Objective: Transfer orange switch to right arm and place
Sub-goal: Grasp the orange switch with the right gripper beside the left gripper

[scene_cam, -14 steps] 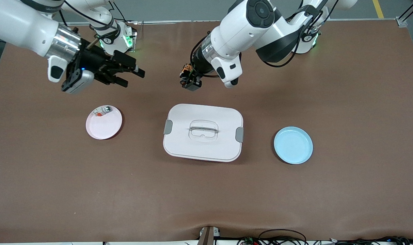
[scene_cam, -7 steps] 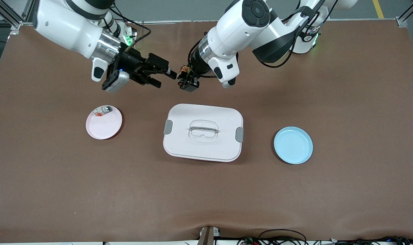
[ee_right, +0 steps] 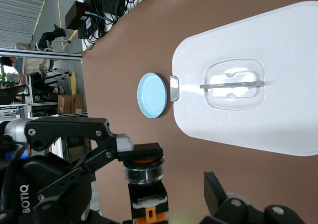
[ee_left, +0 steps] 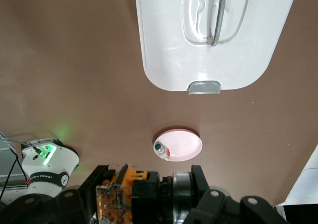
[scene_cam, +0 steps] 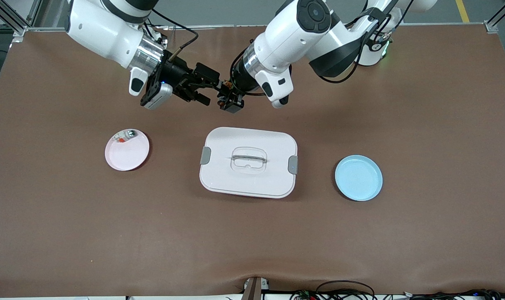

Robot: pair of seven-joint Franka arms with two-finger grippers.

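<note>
The orange switch (scene_cam: 225, 88) is a small black part with an orange end. It hangs in the air over bare table, beside the white box. My left gripper (scene_cam: 229, 97) is shut on it, end to end, as the left wrist view shows (ee_left: 149, 196). My right gripper (scene_cam: 208, 88) is open and level with the switch, its fingers reaching to either side of it. In the right wrist view the switch (ee_right: 145, 186) stands close in front, with one of my right fingers (ee_right: 214, 188) apart from it.
A white lidded box (scene_cam: 219, 175) sits mid-table. A pink plate (scene_cam: 129, 156) toward the right arm's end holds a small whitish piece (scene_cam: 125, 135) with red and green marks. A blue plate (scene_cam: 358, 178) lies toward the left arm's end.
My right arm has swung toward the left gripper, and its open fingers have come up to the switch. The left gripper has barely moved and still holds the switch.
</note>
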